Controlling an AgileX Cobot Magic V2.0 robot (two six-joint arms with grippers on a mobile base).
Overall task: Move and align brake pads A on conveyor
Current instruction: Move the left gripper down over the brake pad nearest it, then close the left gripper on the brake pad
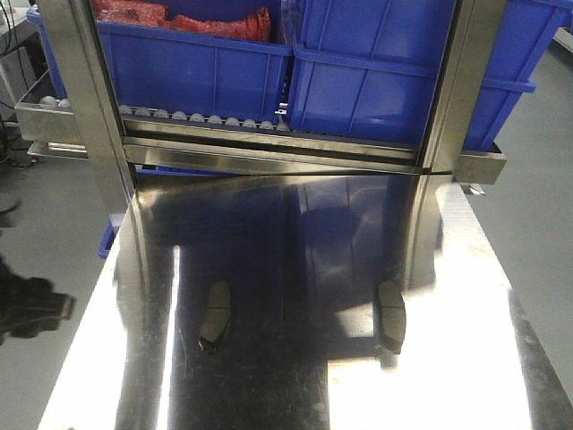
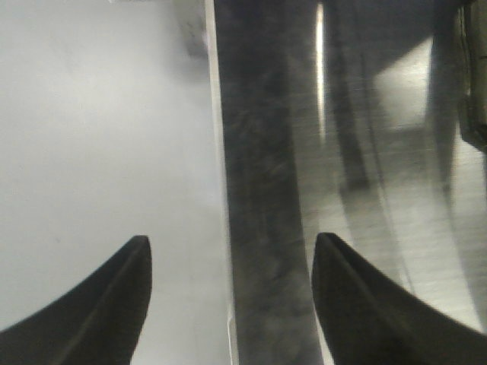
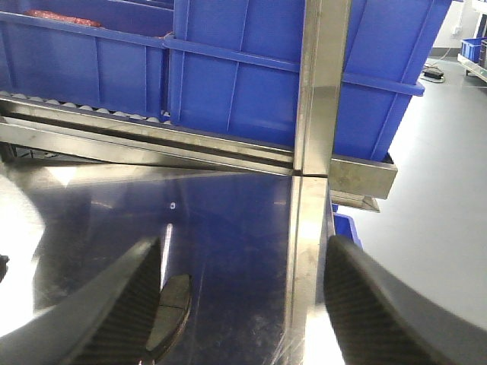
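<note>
Just beside one black finger [image 3: 122, 304] of right hand [image 3: 245, 243], flat dark curved brake pad [image 3: 173, 310] on mirror-bright steel table [image 3: 228, 220]; hand wide, empty. Left hand [image 2: 232, 238] wide, over table edge; second pad [image 2: 475, 76] well apart.

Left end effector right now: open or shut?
Open. In the left wrist view the left end effector has both fingers spread wide apart, with only the steel table's edge and the grey floor showing between them, nothing gripped.
</note>
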